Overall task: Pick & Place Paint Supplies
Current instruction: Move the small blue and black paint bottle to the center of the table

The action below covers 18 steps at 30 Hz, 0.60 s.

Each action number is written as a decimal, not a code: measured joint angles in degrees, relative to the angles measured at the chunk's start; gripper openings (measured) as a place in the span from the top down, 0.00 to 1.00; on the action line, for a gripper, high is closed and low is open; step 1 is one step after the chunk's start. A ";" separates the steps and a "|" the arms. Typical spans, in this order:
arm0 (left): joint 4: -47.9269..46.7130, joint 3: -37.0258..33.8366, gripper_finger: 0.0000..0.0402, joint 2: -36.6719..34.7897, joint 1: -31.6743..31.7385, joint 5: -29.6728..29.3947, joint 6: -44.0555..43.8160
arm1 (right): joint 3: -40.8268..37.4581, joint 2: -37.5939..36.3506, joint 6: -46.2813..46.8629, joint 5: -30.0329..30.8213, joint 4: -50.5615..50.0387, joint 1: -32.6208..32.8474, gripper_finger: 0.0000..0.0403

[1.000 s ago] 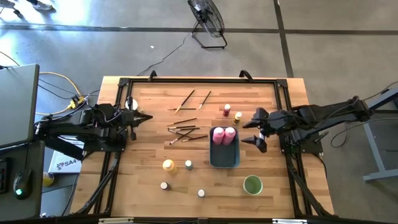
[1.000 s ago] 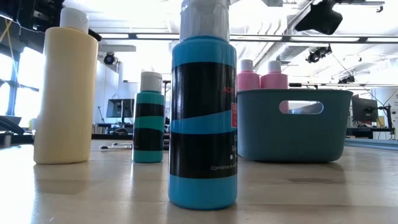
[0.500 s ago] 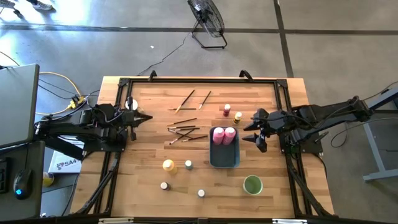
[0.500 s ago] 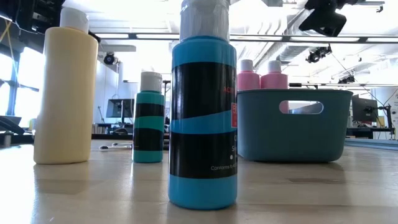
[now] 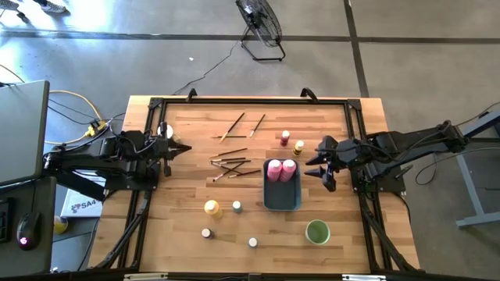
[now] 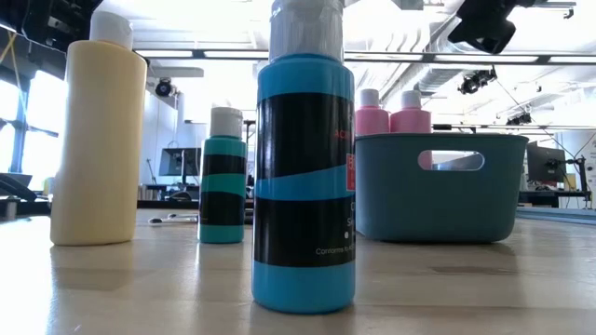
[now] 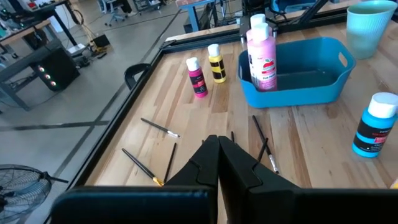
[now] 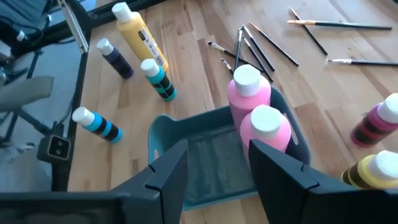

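Two pink squeeze bottles (image 5: 281,168) (image 8: 256,112) stand upright in the far end of the blue-grey tray (image 5: 282,199). A yellow squeeze bottle (image 5: 211,208) (image 6: 98,140) stands on the table with pale-capped jars (image 5: 237,206) (image 5: 206,232) (image 5: 252,243) near it. Two more small jars (image 5: 285,138) (image 5: 298,145) stand far of the tray. Brown-handled brushes (image 5: 231,163) lie in a loose pile, three others (image 5: 244,123) farther off. My right gripper (image 5: 320,165) (image 8: 217,180) hovers open just right of the tray. My left gripper (image 5: 178,148) (image 7: 217,155) waits shut at the table's left side.
A round green cup (image 5: 317,232) stands near the table's near right corner. A black frame (image 5: 234,100) runs around the table. In the low view a blue jar (image 6: 303,177) and a teal jar (image 6: 223,186) stand left of the tray (image 6: 438,200).
My right gripper has closed partway, still open. No object has moved.
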 joint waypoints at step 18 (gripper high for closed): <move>0.02 0.00 1.00 -0.02 0.00 0.51 -0.22 | 0.00 0.00 -1.29 1.67 0.04 0.00 0.60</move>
